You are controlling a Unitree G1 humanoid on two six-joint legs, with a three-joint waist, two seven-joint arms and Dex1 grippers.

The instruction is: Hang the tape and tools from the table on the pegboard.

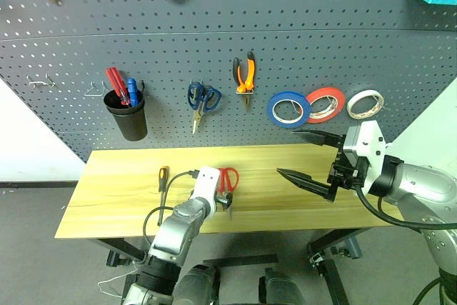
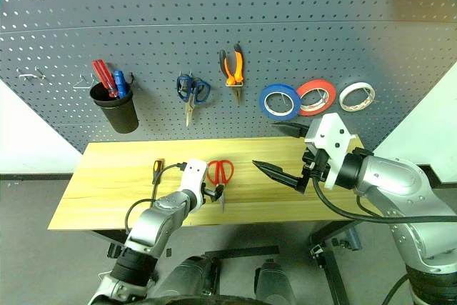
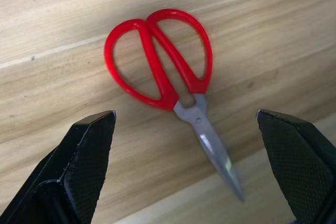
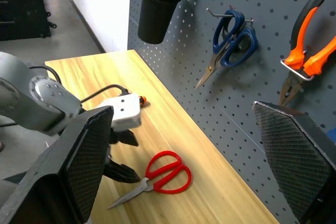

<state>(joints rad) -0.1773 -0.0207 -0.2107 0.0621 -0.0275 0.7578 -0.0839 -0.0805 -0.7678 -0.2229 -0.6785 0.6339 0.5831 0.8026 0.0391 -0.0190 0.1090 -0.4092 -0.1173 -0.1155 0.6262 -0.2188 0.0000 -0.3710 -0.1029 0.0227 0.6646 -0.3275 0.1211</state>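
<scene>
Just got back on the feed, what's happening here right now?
The left tool is open and hovering over the red-handled scissors, which lie flat on the light wooden table. The right tool is open and empty above the table. The blue tape roll and the orange-and-black pliers already hang on the dark grey pegboard. The small orange-handled screwdriver lies on the table beside the left arm.

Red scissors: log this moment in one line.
left gripper open over red scissors | scissors flat on table | right gripper open

red-handled scissors, yellowish wooden table, blue tape
</scene>
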